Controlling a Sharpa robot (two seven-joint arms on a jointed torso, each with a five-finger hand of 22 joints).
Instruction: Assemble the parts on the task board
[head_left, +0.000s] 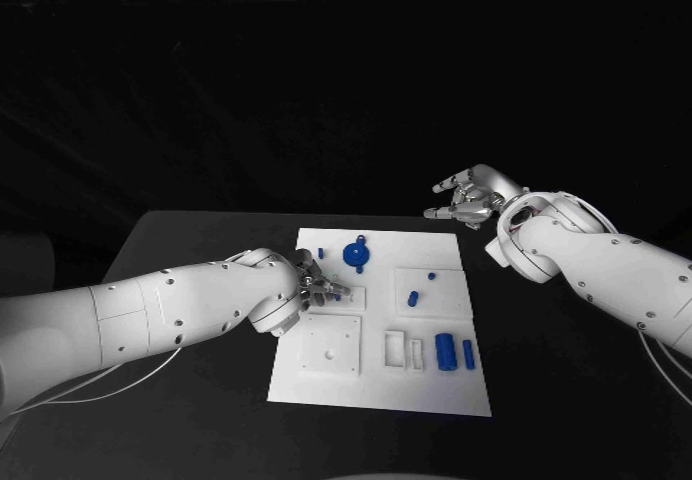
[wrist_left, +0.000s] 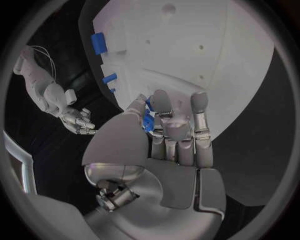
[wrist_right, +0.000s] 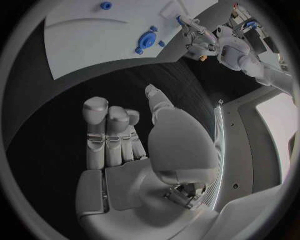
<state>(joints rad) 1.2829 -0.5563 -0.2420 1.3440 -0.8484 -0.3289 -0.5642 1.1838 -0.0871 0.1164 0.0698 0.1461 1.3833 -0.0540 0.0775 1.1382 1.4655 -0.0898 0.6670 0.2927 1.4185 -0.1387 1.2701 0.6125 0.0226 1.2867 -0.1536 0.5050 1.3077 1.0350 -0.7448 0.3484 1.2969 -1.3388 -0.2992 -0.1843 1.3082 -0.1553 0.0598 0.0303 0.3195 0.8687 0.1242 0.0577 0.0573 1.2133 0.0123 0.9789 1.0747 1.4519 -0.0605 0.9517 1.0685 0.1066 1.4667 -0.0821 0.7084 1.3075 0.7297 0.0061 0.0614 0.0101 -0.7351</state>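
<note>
Overhead head camera, two close wrist fisheyes.

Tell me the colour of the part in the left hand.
Blue part, pinched by the left hand; clearest in the left wrist view.

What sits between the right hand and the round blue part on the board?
Nothing. In the head view the right hand hovers off the task board's far right corner; between it and the round blue part lie only black table and bare board.
</note>
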